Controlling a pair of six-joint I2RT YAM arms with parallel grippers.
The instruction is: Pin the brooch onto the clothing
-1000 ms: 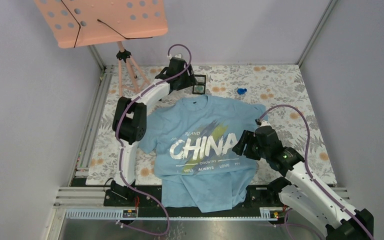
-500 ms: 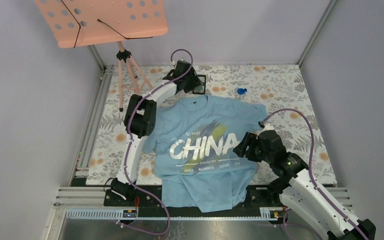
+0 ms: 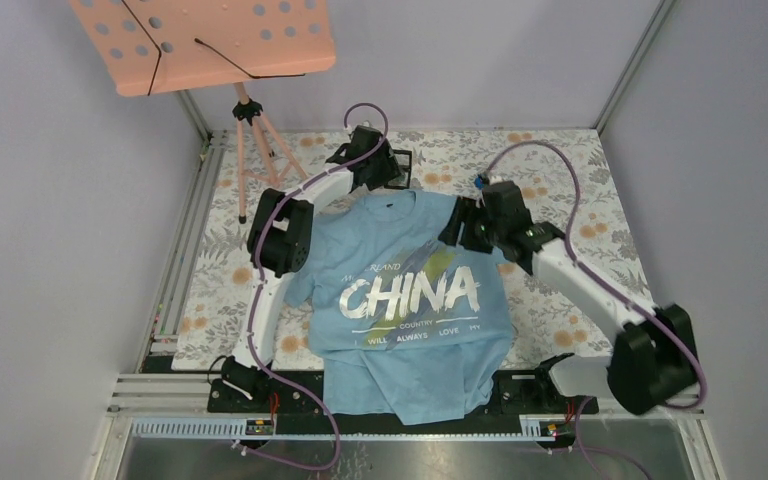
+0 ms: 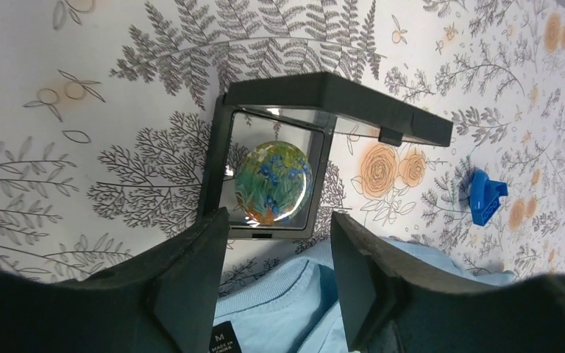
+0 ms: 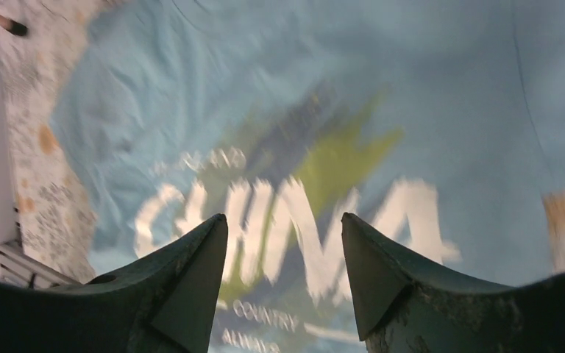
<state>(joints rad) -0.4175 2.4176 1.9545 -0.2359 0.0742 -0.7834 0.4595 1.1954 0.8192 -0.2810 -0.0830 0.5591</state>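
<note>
Hovering my left gripper (image 4: pixel 278 234), fingers spread, just short of the brooch (image 4: pixel 272 182) in its black case (image 4: pixel 338 94); my right gripper (image 5: pixel 285 232) hangs released over the shirt (image 5: pixel 449 95).

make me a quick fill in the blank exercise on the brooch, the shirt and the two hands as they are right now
1. The brooch sits inside a small ____ case.
2. The left hand is ____, one finger on each side of the case's near edge.
3. The right hand, open and holding nothing, hangs above the T-shirt, whose big white lettering reads ____.
4. Off to the side of the case lies a small ____ trinket.

Missing words: black; open; CHINA; blue
</note>
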